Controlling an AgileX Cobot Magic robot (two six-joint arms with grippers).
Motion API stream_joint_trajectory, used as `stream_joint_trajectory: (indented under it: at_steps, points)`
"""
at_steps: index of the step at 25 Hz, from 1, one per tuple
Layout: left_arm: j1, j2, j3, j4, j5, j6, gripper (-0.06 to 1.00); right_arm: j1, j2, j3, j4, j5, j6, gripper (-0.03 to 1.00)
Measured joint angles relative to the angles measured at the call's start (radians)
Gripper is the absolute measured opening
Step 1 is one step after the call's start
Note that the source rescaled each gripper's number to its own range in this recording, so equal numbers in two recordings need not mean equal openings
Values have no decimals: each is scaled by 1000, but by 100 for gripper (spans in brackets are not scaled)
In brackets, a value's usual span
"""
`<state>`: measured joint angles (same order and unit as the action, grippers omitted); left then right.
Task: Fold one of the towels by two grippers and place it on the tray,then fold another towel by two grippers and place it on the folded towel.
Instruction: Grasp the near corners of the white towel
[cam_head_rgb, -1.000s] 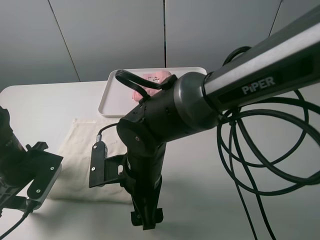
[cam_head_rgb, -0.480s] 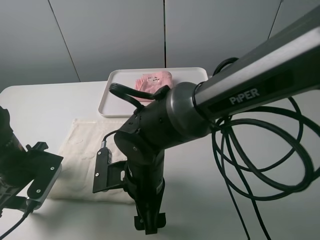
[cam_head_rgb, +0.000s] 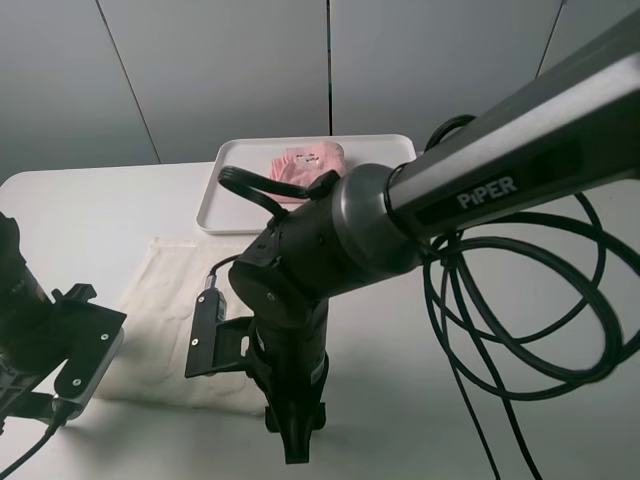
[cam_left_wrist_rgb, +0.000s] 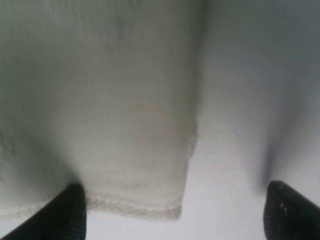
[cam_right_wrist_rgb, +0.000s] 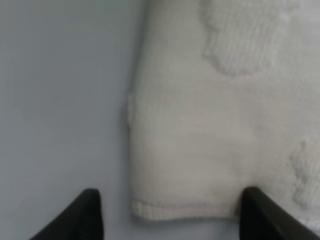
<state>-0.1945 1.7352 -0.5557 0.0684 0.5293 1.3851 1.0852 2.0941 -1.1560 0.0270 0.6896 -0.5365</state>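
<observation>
Cream towel (cam_head_rgb: 160, 295) flat, long axis unclear, a near corner between each arm's parted jaws.

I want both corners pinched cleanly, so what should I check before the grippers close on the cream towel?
1. Pink towel folded on the tray: ok.
2. Cream towel flat on the table: ok.
3. Left gripper open, corner between its fingers: ok.
4. Right gripper open, corner between its fingers: ok.
5. Fingers low enough to catch cloth: ok.
</observation>
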Motion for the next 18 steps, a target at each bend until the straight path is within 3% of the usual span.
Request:
stream_joint_trajectory:
  at_steps: [2, 6, 10, 15, 18]
  points:
    - [0, 0, 0, 0, 0, 0, 93, 0, 0, 0, 0, -2, 30, 64]
    - [0, 1, 0, 0, 0, 0, 93, 1, 0, 0, 17, -2, 63, 79]
    - [0, 1, 0, 0, 0, 0, 93, 1, 0, 0, 39, -8, 71, 81]
    - [0, 1, 0, 0, 0, 0, 93, 1, 0, 0, 47, -33, 75, 71]
    - [0, 1, 0, 0, 0, 0, 93, 1, 2, 0, 47, -54, 77, 50]
